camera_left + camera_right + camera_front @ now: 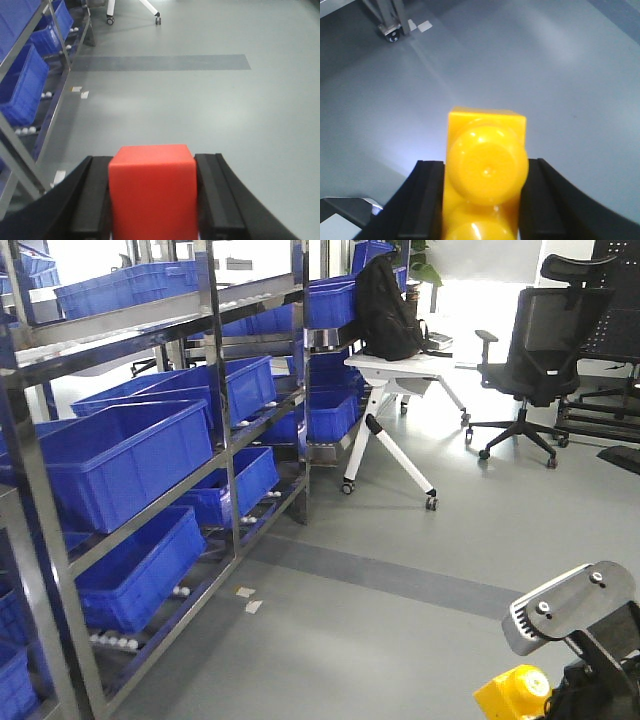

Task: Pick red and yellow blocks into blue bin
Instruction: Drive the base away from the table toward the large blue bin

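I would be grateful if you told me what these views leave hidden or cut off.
- Left wrist view: the red cube runs off the bottom edge; the left gripper covers its sides.
- Right wrist view: the yellow brick has its nearer stud cut by the bottom edge.
- Front view: left arm out of frame; some blue bins are cut by the left edge.

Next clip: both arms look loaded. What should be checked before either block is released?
1. Red cube held in left gripper: ok.
2. Yellow brick held in right gripper: ok.
3. Blue bin in view: ok; blue bins show on the shelves.
4. Bin ahead of either gripper: not ok; both wrist views show mostly floor.
5. Grip firmness: cannot tell.
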Robot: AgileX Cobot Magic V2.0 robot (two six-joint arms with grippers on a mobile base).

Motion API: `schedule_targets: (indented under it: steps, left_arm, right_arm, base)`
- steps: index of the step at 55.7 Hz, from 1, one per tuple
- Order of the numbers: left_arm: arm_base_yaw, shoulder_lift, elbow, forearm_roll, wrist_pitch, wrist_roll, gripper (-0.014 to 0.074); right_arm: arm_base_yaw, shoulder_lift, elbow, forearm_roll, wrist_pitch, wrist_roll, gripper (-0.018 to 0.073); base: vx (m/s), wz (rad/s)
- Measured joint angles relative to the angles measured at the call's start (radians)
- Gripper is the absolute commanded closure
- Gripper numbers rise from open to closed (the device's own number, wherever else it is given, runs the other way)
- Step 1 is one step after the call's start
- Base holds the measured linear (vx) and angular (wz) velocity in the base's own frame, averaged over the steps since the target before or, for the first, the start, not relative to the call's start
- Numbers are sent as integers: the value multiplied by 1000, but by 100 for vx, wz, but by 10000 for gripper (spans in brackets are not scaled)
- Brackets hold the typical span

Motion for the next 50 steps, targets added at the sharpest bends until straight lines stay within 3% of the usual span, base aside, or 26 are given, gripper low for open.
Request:
schedule_targets:
  steps: [32,50]
  left_arm:
    - [0,0,0,0,0,0,225]
    - [0,1,0,-1,0,0,225]
  right_arm:
    - [0,0,0,0,0,0,284]
    - [0,0,0,0,0,0,284]
  base:
    - [39,-5]
    - [32,28]
